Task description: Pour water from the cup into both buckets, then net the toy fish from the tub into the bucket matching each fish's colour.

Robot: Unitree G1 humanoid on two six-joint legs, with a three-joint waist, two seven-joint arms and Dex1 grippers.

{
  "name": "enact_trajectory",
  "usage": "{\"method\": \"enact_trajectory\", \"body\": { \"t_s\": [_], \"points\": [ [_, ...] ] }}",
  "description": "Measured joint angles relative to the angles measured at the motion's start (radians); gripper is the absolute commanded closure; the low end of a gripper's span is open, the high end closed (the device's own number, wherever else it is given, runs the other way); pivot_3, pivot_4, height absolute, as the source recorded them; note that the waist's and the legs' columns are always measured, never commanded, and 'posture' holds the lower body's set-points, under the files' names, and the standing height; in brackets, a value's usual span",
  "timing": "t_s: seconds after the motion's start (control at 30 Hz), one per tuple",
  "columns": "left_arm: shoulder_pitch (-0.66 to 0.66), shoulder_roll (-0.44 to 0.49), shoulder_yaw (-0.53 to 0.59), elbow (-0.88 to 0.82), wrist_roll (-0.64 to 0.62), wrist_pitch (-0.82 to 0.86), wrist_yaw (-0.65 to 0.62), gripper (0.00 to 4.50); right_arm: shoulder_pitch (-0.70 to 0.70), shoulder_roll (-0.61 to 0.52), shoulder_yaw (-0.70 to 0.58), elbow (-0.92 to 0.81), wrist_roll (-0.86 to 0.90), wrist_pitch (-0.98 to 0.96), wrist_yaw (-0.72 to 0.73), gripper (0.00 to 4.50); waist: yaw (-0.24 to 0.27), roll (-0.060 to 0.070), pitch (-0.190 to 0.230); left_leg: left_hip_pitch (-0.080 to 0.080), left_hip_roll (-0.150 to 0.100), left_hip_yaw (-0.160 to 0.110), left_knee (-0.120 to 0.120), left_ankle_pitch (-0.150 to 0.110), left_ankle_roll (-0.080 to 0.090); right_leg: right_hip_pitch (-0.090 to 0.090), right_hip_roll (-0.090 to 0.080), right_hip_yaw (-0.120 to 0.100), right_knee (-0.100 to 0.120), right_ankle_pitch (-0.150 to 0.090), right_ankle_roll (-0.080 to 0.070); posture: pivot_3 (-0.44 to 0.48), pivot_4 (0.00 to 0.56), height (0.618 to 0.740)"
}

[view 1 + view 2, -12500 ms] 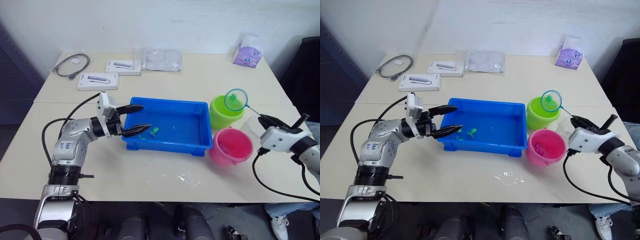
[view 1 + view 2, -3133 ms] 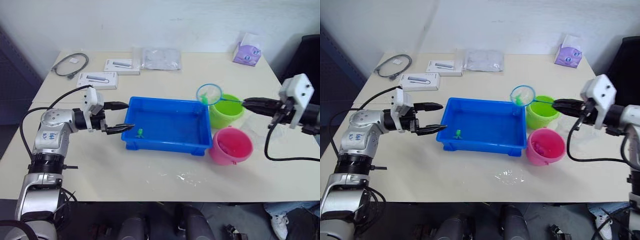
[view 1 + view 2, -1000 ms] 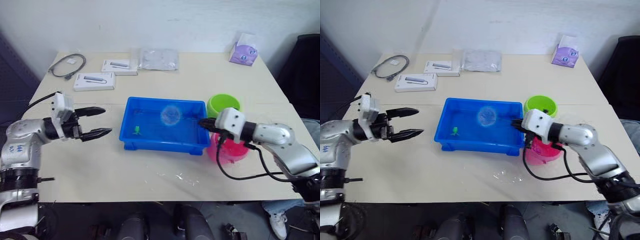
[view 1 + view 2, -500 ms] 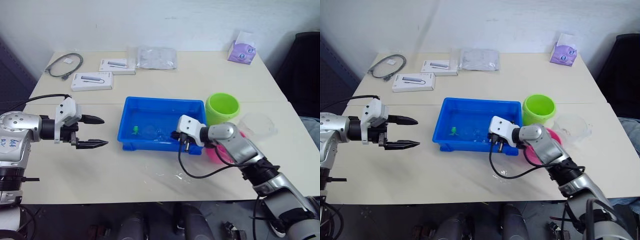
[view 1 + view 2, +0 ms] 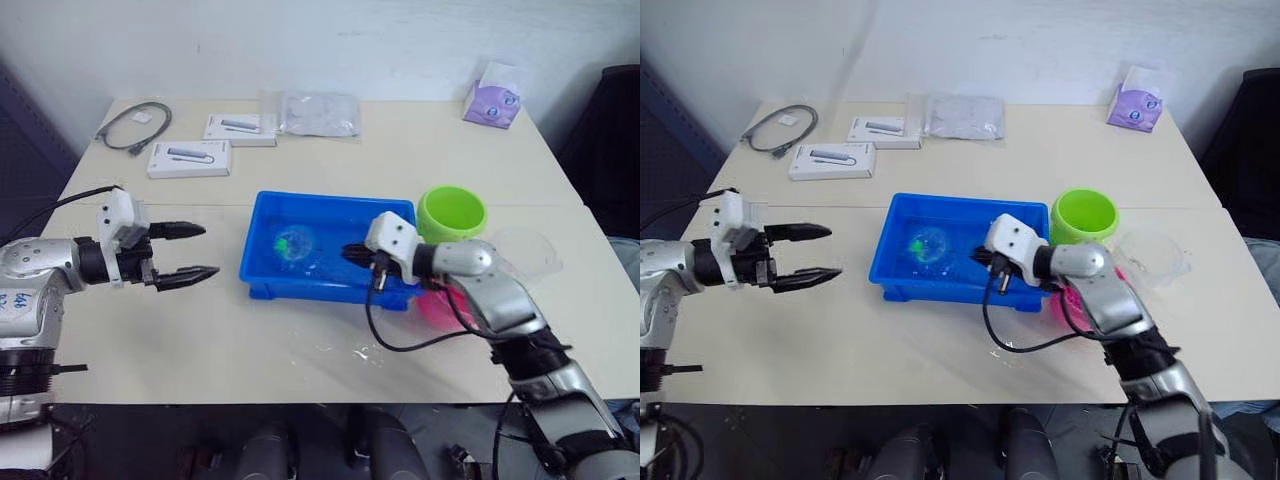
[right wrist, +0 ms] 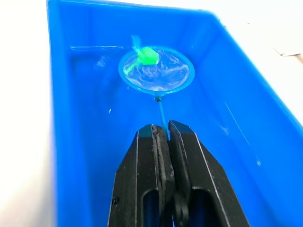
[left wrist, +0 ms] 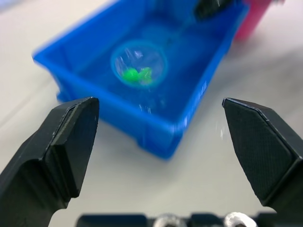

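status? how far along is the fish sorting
Done: the clear cup sits set down by the buckets. In hand: right pincer holds the net in the tub, a green fish in its hoop. Left: tip it into the green bucket.

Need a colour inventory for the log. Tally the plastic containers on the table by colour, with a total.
Blue: 1, the tub
Lime green: 1, a bucket
Pink: 1, a bucket, partly behind the right arm
Clear: 1, the cup
Total: 4
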Motion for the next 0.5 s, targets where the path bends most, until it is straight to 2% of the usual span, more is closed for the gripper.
{"method": "enact_trajectory", "body": {
  "t_s": [0.17, 0.3, 0.5],
  "points": [
    [-0.016, -0.016, 0.01, -0.029, -0.039, 0.021, 0.009, 0.03, 0.115, -0.067, -0.108, -0.121, 0.062, 0.006, 0.008, 4.5, -0.006, 0.0, 0.0, 0.001, 0.0, 0.001, 0.0, 0.0, -0.001, 0.0, 0.001, 0.001, 0.001, 0.0, 0.0, 0.0, 0.15, 0.74],
    [-0.034, -0.07, -0.011, -0.038, -0.057, 0.027, 0.01, 0.03, 0.181, -0.115, -0.198, -0.178, 0.084, 0.027, -0.006, 4.5, -0.004, 0.0, 0.0, 0.002, 0.0, 0.001, 0.0, 0.0, -0.001, 0.0, 0.002, 0.001, 0.001, 0.0, 0.0, 0.0, 0.15, 0.74],
    [-0.078, -0.132, -0.054, -0.039, -0.057, 0.02, 0.004, 0.03, 0.243, -0.146, -0.255, -0.214, 0.099, 0.047, -0.021, 4.5, -0.003, 0.0, 0.0, 0.002, 0.0, 0.002, 0.0, 0.0, -0.001, 0.0, 0.003, 0.001, 0.001, 0.0, 0.0, 0.0, 0.15, 0.74]
  ]
}}
